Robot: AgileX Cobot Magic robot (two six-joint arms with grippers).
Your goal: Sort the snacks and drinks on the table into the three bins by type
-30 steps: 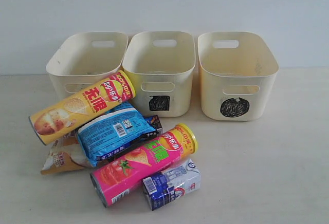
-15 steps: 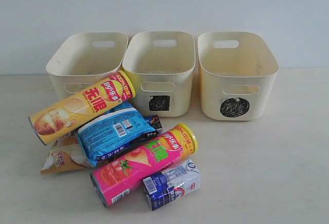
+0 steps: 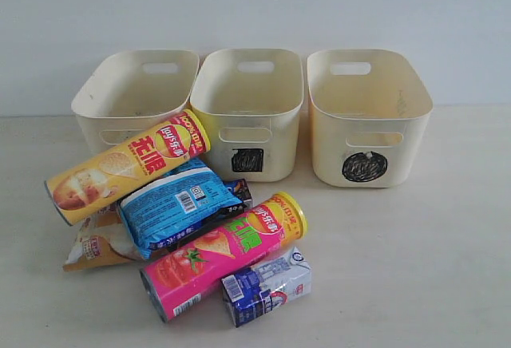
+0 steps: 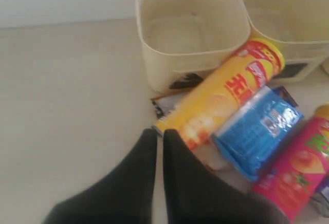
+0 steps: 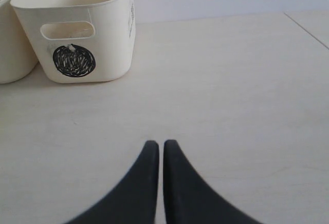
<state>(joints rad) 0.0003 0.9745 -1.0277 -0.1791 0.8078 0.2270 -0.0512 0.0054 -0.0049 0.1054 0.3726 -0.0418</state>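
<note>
Left end effector (image 4: 159,134): jaws narrow, pressed almost together, nothing held. In the wrist view its tips sat close to the bottom end of the yellow chip tube (image 3: 128,166); contact could not be told.

Left bin (image 3: 132,92) stood at the back left of the desk (image 3: 415,268), nothing visible inside. Its front mark was mostly hidden by the yellow chip tube, which lay tilted with its top end against the bin's front.

The orange-and-white packet (image 3: 96,244) lay flat at the far left of the pile, partly under the yellow tube and the blue packet (image 3: 176,204). The blue packet rested between the two tubes. The dark purple carton (image 3: 238,192) only peeked out behind the blue packet's right end.

The pink chip tube (image 3: 223,252) lay on its side in front of the blue packet, lid end pointing right. The blue-and-white carton (image 3: 267,284) lay on its side nearest the camera, touching the pink tube.

Middle bin (image 3: 249,108), with a square scribble (image 3: 247,160), looked bare inside. Right bin (image 3: 369,116), with a circle scribble (image 3: 365,166), stood just beside it, inside also bare.

Right end effector (image 5: 157,143): jaws narrow, gripping nothing, over bare desk well apart from the right bin.
</note>
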